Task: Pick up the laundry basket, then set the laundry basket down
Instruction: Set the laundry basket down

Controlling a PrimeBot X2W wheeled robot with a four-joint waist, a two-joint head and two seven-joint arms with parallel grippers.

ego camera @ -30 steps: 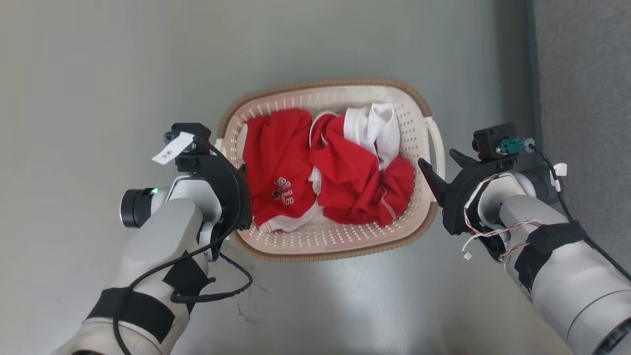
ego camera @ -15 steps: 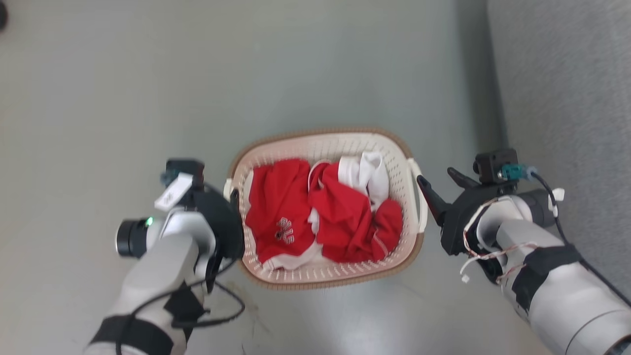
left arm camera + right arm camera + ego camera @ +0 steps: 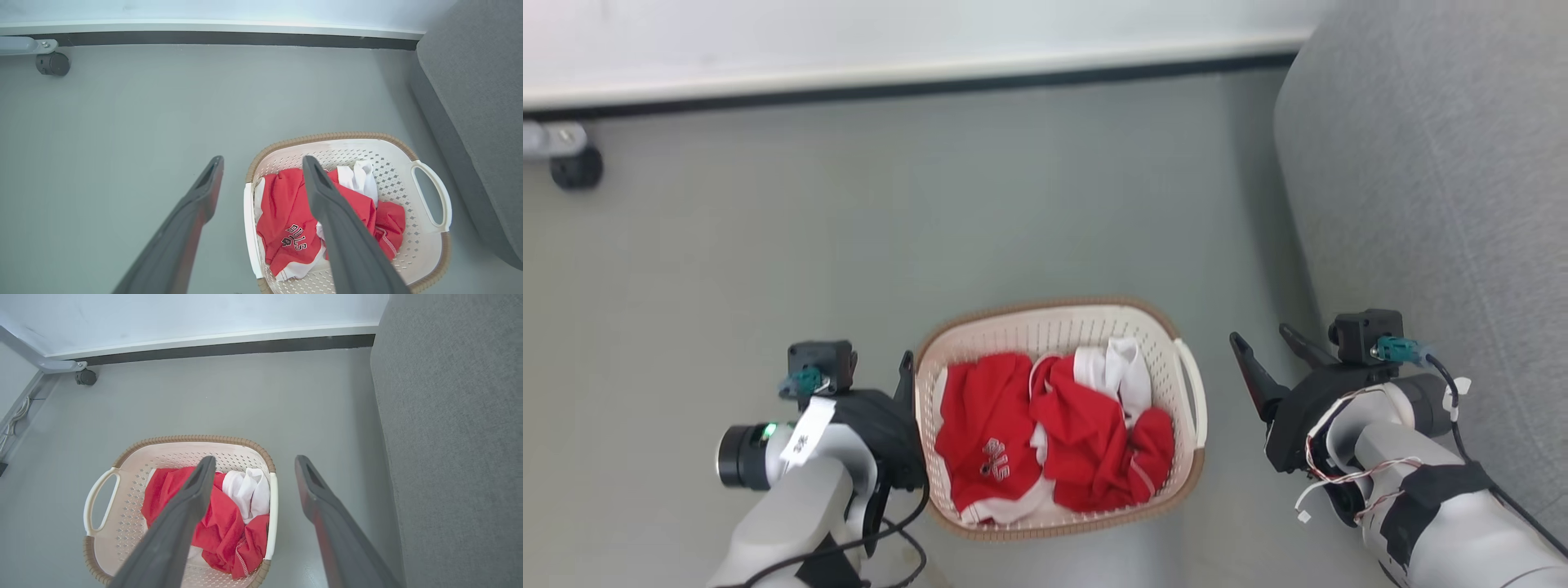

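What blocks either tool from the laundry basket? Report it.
Nothing visible does. The open left tool sits by the laundry basket's left handle; the open right tool faces the right handle across bare floor. Grey upholstered furniture stands farther right.

Ahead of you a smooth grey-green floor (image 3: 1045, 204) runs up to a white wall (image 3: 849, 33) with a dark skirting strip (image 3: 931, 82) along its foot. On your right stands grey fabric-covered furniture (image 3: 1437, 163). At far left you have a black caster (image 3: 576, 167) under a pale metal leg (image 3: 547, 137); the light is soft and even
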